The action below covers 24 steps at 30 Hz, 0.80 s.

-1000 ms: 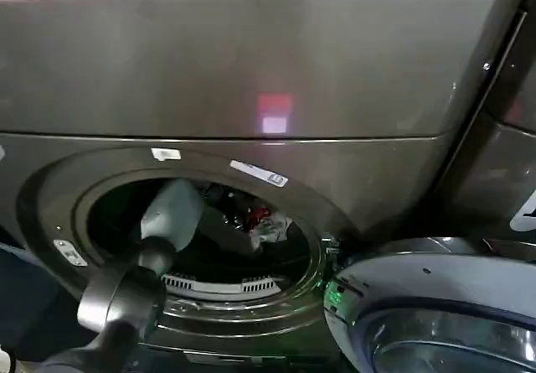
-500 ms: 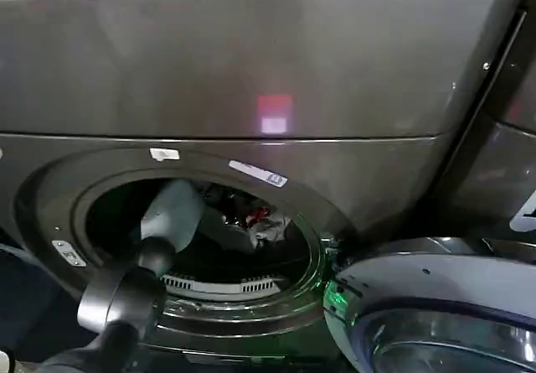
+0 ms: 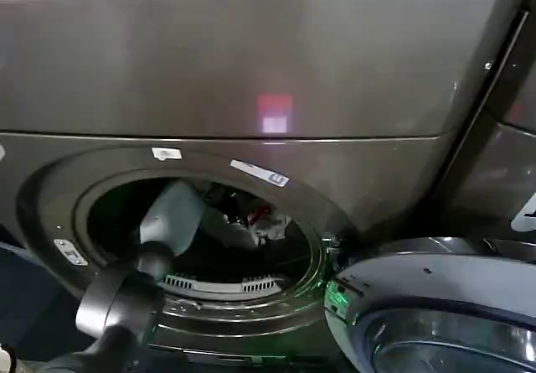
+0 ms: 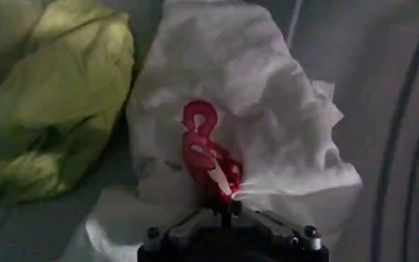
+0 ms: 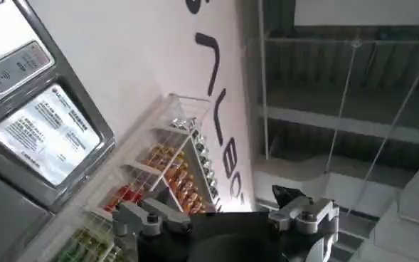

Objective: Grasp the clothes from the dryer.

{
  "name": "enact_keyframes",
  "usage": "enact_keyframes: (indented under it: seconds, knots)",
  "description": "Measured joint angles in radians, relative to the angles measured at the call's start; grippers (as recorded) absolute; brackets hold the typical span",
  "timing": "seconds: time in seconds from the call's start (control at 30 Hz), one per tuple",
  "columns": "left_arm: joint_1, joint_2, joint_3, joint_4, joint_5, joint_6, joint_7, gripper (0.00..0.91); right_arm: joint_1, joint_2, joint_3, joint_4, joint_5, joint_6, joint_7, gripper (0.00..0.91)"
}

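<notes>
inside the dryer (image 3: pixel 251 71) drum, left gripper (image 4: pixel 227 206) pinches the white garment (image 4: pixel 266 121) at its red mark; next, withdraw; yellow-green garment (image 4: pixel 60 100) remains. right gripper (image 5: pixel 227 213): state unclear.

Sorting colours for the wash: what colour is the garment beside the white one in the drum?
Yellow-green, clearest in the left wrist view.

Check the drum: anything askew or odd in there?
Nothing stands out. The dryer door hangs open, the white garment and yellow-green garment lie crumpled side by side in the drum, and the left gripper sits at the white one's red mark.
</notes>
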Motion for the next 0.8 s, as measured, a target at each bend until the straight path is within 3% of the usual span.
enact_keyframes:
  seconds: [0.4, 0.8]
  knots:
    - [0.102, -0.008, 0.002, -0.227, -0.29, 0.1, -0.448, 0.0, -0.012, -0.004, 0.015, -0.005, 0.021, 0.0, 0.0, 0.907]
    - [0.281, -0.047, -0.116, -0.501, -0.655, 0.077, -0.803, 0.0, -0.003, -0.002, 0.009, -0.005, 0.023, 0.0, 0.0, 0.907]
